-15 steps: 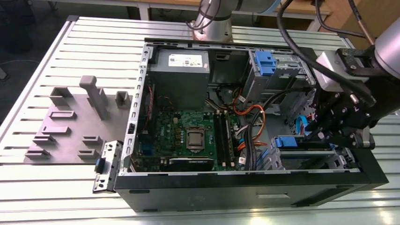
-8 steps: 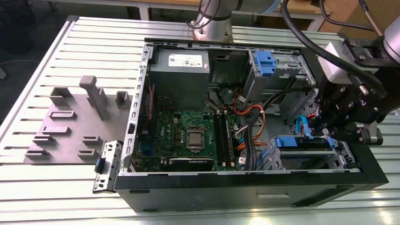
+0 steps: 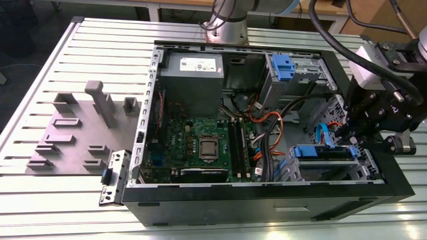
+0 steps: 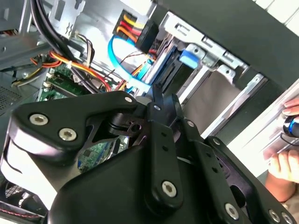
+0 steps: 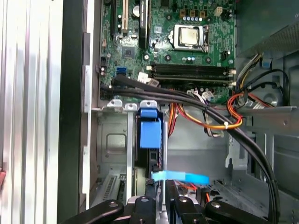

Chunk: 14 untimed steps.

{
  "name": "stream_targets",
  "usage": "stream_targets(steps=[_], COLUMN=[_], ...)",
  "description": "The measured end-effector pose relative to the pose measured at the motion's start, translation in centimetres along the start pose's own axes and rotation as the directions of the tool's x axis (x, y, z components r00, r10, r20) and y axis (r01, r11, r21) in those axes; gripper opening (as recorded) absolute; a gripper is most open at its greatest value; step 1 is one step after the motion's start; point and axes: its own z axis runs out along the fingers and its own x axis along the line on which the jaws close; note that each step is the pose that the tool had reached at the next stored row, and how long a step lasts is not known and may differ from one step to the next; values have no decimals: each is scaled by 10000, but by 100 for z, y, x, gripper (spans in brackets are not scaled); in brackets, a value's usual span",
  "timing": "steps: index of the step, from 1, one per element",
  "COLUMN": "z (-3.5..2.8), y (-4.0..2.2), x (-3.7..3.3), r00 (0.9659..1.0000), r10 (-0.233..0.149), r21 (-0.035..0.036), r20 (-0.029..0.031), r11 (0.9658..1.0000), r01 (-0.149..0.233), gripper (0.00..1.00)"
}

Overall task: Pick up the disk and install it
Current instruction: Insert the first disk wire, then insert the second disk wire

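- Blue plastic rails mark the disk (image 3: pixel 323 152), which we see sitting in the lower drive cage of the open computer case (image 3: pixel 267 200), at the exterior view's right; its blue tab also shows in the first wrist view (image 5: pixel 150 133).
- We locate the gripper (image 3: pixel 353 137) inside the case just beside that cage, near the disk's rear edge and a light-blue data cable (image 5: pixel 180 177).
- We cannot tell whether the gripper is spread or pressed together, nor whether it touches the disk; its black linkages block the tips in both wrist views.
- We judge the task well advanced: the disk lies within its bay, not on the counter (image 3: pixel 67 200); whether it is fully seated is not visible.
- We note a grey fixture block (image 3: pixel 73 135) on the counter and a second blue-tabbed bay (image 3: pixel 283 67) higher in the case.
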Motion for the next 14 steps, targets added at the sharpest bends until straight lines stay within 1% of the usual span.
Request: stream_targets(steps=[2, 3, 5, 7, 14], z=[-1, -1, -1, -2, -1], y=[-36, -42, -42, -56, -58], x=[0, -1, -1, 0, -1], r00=[10000, 10000, 10000, 10000, 10000], r10=[0, -1, 1, 0, 0], r21=[0, 0, 0, 0, 0], r20=[0, 0, 0, -1, 0], r11=[10000, 10000, 10000, 10000, 10000], r01=[0, 1, -1, 0, 0], gripper=[24, 24, 24, 24, 24])
